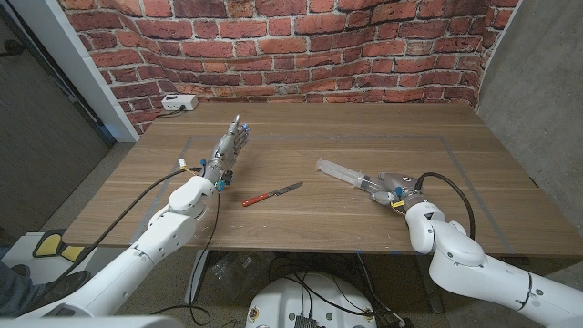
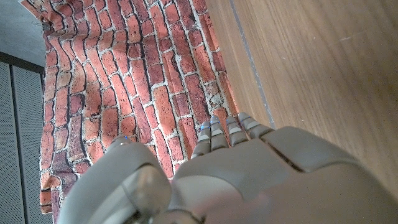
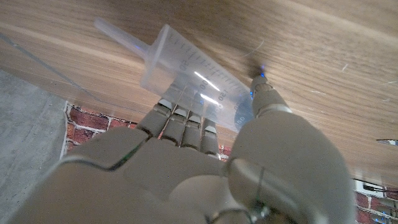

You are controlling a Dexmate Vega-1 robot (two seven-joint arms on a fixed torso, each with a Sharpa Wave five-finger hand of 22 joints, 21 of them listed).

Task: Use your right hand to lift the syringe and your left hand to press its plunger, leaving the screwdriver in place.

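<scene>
Head view gives us our landmark, the red-handled knife [image 1: 271, 193], lying flat near the middle of the wooden table [image 1: 364, 137] with its blade aimed toward the robot's right. On that same side of the knife, well apart from it, we see the clear syringe [image 1: 349, 177] lying aslant on the wood. Our right hand [image 1: 393, 186] is at the end of the syringe farther from the knife; in the right wrist view the fingers [image 3: 186, 124] curl against the barrel of the syringe [image 3: 186, 65] and the thumb reaches up beside it, so we read this hand as gripping the syringe. Our left hand [image 1: 228, 150] stands on the other side of the knife, near its handle but not touching it, fingers stretched out toward the brick wall [image 1: 301, 46] and holding nothing. A white box [image 1: 179, 103] sits at the table's far edge, beyond the left hand.
</scene>
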